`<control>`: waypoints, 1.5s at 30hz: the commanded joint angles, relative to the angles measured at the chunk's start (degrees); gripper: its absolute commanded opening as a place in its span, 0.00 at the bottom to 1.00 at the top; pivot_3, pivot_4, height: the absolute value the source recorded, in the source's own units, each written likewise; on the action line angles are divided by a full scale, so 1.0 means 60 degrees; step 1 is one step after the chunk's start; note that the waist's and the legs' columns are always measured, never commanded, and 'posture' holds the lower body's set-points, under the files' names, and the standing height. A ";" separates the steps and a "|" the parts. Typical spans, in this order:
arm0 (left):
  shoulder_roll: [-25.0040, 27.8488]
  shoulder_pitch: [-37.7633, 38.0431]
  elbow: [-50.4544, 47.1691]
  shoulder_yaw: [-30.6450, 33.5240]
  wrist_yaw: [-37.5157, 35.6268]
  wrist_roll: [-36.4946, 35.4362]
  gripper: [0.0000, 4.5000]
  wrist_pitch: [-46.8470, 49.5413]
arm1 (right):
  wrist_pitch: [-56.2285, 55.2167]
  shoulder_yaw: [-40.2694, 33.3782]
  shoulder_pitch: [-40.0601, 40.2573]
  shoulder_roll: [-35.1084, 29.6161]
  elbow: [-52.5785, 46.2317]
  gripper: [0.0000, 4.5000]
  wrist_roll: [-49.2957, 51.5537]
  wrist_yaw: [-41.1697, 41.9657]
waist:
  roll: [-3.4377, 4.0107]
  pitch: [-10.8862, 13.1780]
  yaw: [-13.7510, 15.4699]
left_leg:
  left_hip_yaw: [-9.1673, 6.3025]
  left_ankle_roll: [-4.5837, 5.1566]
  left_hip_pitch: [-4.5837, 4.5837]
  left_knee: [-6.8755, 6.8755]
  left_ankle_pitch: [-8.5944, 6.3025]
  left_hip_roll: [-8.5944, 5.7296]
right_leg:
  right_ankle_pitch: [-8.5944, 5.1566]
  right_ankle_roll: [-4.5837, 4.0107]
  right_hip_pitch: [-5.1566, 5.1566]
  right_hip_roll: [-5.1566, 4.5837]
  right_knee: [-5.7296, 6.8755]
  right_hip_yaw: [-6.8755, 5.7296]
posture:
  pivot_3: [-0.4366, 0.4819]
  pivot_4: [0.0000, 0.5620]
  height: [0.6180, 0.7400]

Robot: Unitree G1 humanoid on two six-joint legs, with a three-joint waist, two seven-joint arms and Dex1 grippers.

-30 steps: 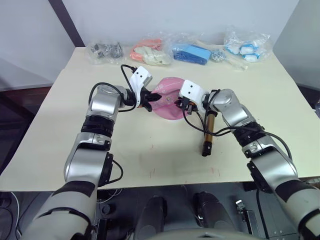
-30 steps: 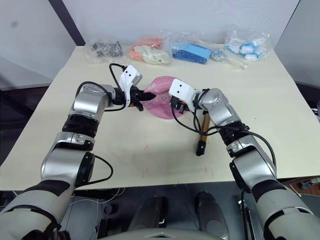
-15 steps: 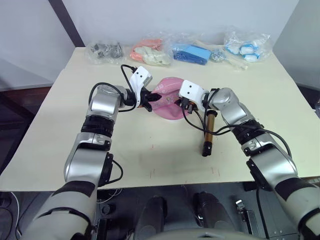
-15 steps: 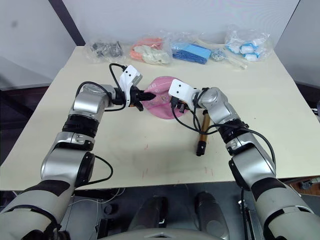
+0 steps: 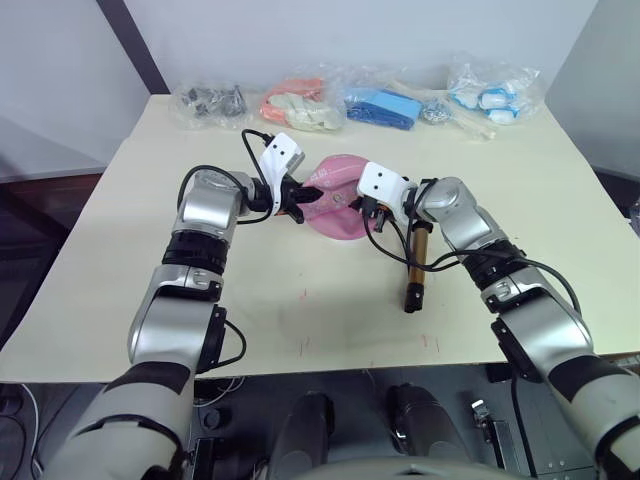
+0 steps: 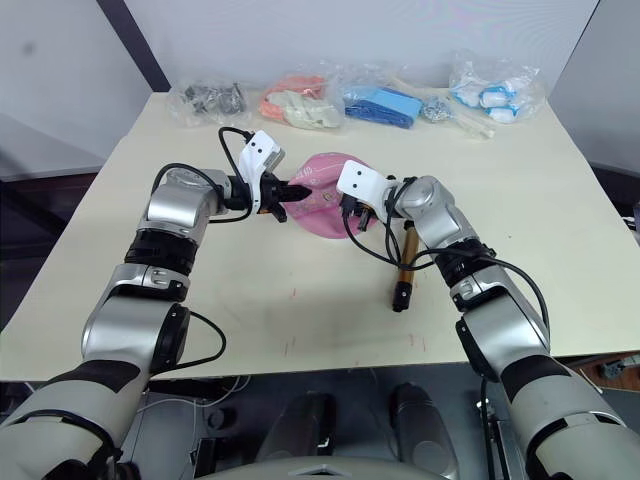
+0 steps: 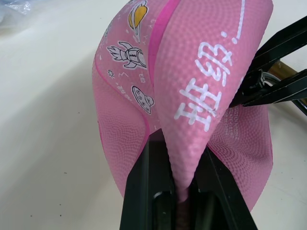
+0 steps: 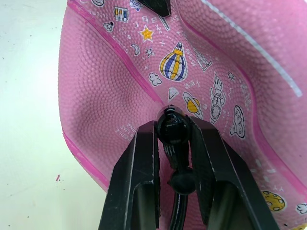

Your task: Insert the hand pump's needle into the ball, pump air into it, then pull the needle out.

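Writing: large white Chinese characters are running across the ball (image 7: 192, 86); the two clearest are reading 班级. Smaller white print is sitting beside them, too fine to read.
Stickers: a rocket, a flying saucer, a hot-air balloon, a ringed planet and stars are showing on the pink skin.
Ball: limp and folded, with a pebbled rubber surface and darker pink seams, it is held up off the table (image 5: 300, 300) between the two grippers.
Left gripper: the left gripper (image 7: 180, 191) is pinching a raised fold of the ball, black fingers pressing on either side of the crease.
Right gripper: the right gripper (image 8: 175, 143) is clamping the needle (image 8: 173, 132) by its rounded black fitting, which is pressing against the ball's skin; the metal pin itself is hidden.
Hose: the thin black hose (image 5: 385, 240) is looping from the right gripper toward the pump.
Hand pump: the hand pump (image 5: 417, 262), a slim bronze tube with black ends, is slanting up from the table just beside the ball, partly under the right forearm.
Table: a pale, smooth top with a few small red marks near the front edge.
Surroundings: clear plastic bags (image 5: 385, 103) holding dark, orange, blue and white items are lining the far edge, well apart from the ball.
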 commanded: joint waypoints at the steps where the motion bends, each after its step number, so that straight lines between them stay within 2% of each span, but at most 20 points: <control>1: -0.0083 0.0083 0.0025 -0.0080 -0.0055 -0.0086 0.00 0.0034 | 0.1033 -0.0300 -0.0114 0.0216 -0.0692 0.08 0.0349 0.0022 | 0.0000 0.0000 -0.0003 | -0.0001 0.0000 0.0000 0.0000 0.0000 0.0000 | 0.0000 0.0000 0.0000 0.0000 0.0001 0.0000 | 0.48 0.27 1.00; 6: -0.0098 0.0099 0.0004 -0.0064 -0.0005 -0.0102 0.00 0.0072 | 0.3793 -0.0787 0.0012 0.0801 -0.1775 0.08 0.0755 -0.0528 | 0.0000 0.0000 0.0004 | -0.0015 0.0000 0.0000 0.0001 0.0000 0.0001 | 0.0001 -0.0001 0.0000 -0.0001 0.0006 0.0000 | 0.48 0.27 1.00; 10: -0.0119 0.0128 -0.0032 -0.0033 0.0037 -0.0137 0.00 0.0140 | 0.6107 -0.1212 0.0227 0.1582 -0.3081 0.08 0.1008 -0.1496 | 0.0000 0.0000 0.0029 | -0.0020 0.0000 0.0000 0.0000 0.0000 0.0001 | 0.0000 -0.0001 -0.0001 -0.0001 0.0006 0.0000 | 0.48 0.27 1.00; 16: -0.0159 0.0191 -0.0117 -0.0019 0.0088 -0.0186 0.00 0.0200 | 0.7888 -0.1642 0.0521 0.2272 -0.4120 0.08 0.1271 -0.2556 | 0.0000 -0.0001 0.0071 | -0.0019 0.0000 0.0000 0.0000 0.0000 0.0000 | 0.0001 -0.0001 -0.0004 -0.0002 0.0006 0.0002 | 0.48 0.27 1.00; 19: -0.0189 0.0221 -0.0151 -0.0007 0.0105 -0.0205 0.00 0.0231 | 0.8465 -0.2290 0.0552 0.2787 -0.4222 0.08 0.1507 -0.3290 | 0.0000 -0.0001 0.0072 | -0.0017 0.0000 0.0000 -0.0001 0.0000 0.0000 | 0.0001 -0.0001 -0.0004 -0.0001 0.0005 0.0002 | 0.48 0.27 1.00; 22: -0.0222 0.0249 -0.0144 0.0007 0.0116 -0.0223 0.00 0.0232 | 0.8818 -0.2786 0.0437 0.3276 -0.4150 0.08 0.1537 -0.4156 | 0.0001 -0.0001 0.0069 | -0.0017 0.0000 0.0001 -0.0002 0.0000 0.0001 | 0.0001 -0.0001 -0.0005 -0.0001 0.0006 0.0004 | 0.48 0.27 1.00; 27: -0.0258 0.0279 -0.0182 0.0012 0.0118 -0.0235 0.00 0.0257 | 0.8894 -0.3015 0.0275 0.3720 -0.3996 0.08 0.1727 -0.4749 | 0.0002 -0.0003 0.0056 | -0.0018 0.0000 0.0005 -0.0002 0.0000 0.0001 | 0.0001 -0.0001 -0.0004 -0.0001 0.0010 0.0007 | 0.48 0.27 1.00; 31: -0.0285 0.0297 -0.0204 0.0023 0.0111 -0.0234 0.00 0.0265 | 0.8656 -0.2706 0.0096 0.3715 -0.3712 0.08 0.1750 -0.4802 | 0.0002 -0.0003 0.0050 | -0.0015 0.0000 0.0007 -0.0001 0.0000 0.0001 | 0.0001 -0.0001 -0.0004 0.0000 0.0012 0.0009 | 0.48 0.27 1.00; 36: -0.0318 0.0286 -0.0164 0.0004 0.0076 -0.0212 0.00 0.0226 | 0.8113 -0.1665 -0.0250 0.3283 -0.2851 0.08 0.1410 -0.4422 | 0.0003 -0.0003 -0.0097 | -0.0015 0.0000 0.0011 -0.0001 0.0000 0.0001 | 0.0001 -0.0001 -0.0003 0.0002 0.0014 0.0009 | 0.48 0.27 1.00; 45: -0.0366 0.0158 0.0134 -0.0094 -0.0004 -0.0095 0.00 0.0071 | 0.6650 -0.1319 -0.0898 0.3279 -0.0696 0.08 0.1359 -0.4308 | 0.0000 -0.0007 -0.0175 | -0.0017 0.0001 0.0046 0.0004 0.0001 0.0009 | 0.0003 0.0001 0.0011 0.0013 0.0021 0.0033 | 0.48 0.27 1.00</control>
